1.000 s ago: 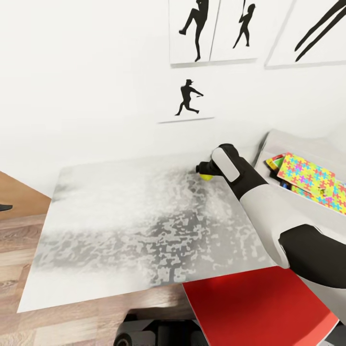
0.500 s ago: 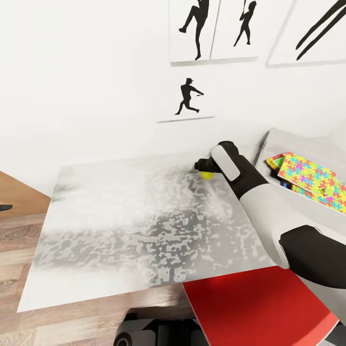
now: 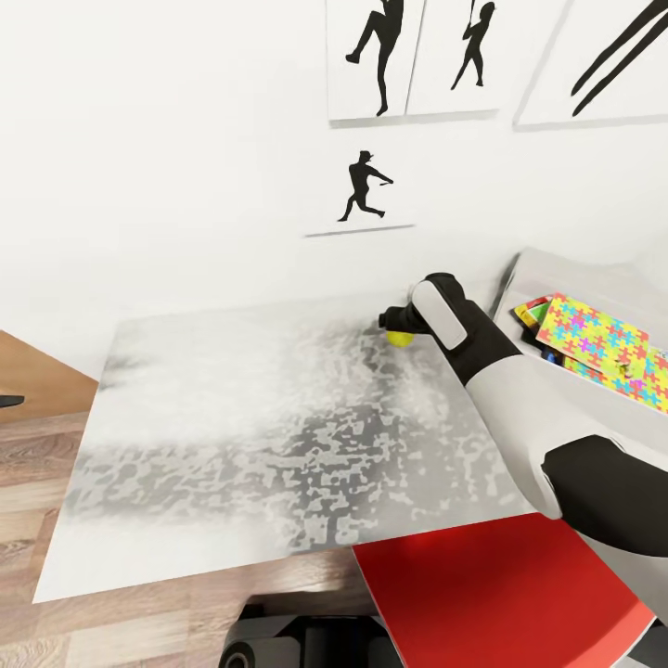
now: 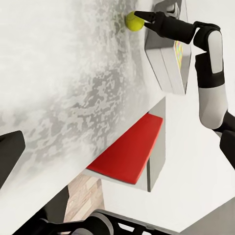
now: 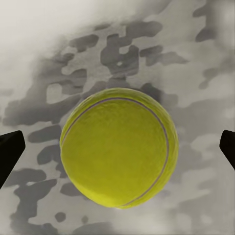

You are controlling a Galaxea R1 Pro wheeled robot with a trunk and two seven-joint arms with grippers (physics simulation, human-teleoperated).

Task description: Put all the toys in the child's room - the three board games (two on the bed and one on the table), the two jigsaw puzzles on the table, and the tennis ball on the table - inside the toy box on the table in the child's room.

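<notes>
**Right end effector closes in on the ball**

The bench [image 3: 232, 436], a pale mottled grey top, fills most of the head view, with a red surface [image 3: 492, 594] below its near corner. At its right end stands the toy box [image 3: 594, 278], already holding a jigsaw puzzle [image 3: 598, 348] laid over the edge of a printed box; the rest of its contents are hidden.

Over the last second the right arm has nudged slightly rightward and held low at the far edge of the bench, staying on the tennis ball [image 3: 400, 339]. The right end effector [image 4: 142, 20] is spread wide around the ball: the right wrist view shows a fingertip [image 5: 11, 155] at each side with clear gaps to the ball [image 5: 119, 154], so it grips nothing yet. I judge the grasp is about to close, and the short carry to the box follows.

Of the left end effector [image 4: 10, 154] a dark tip shows in its own wrist view; its opening cannot be told.

No writing is readable. The wall posters [image 3: 366, 190] carry black silhouettes only.
</notes>
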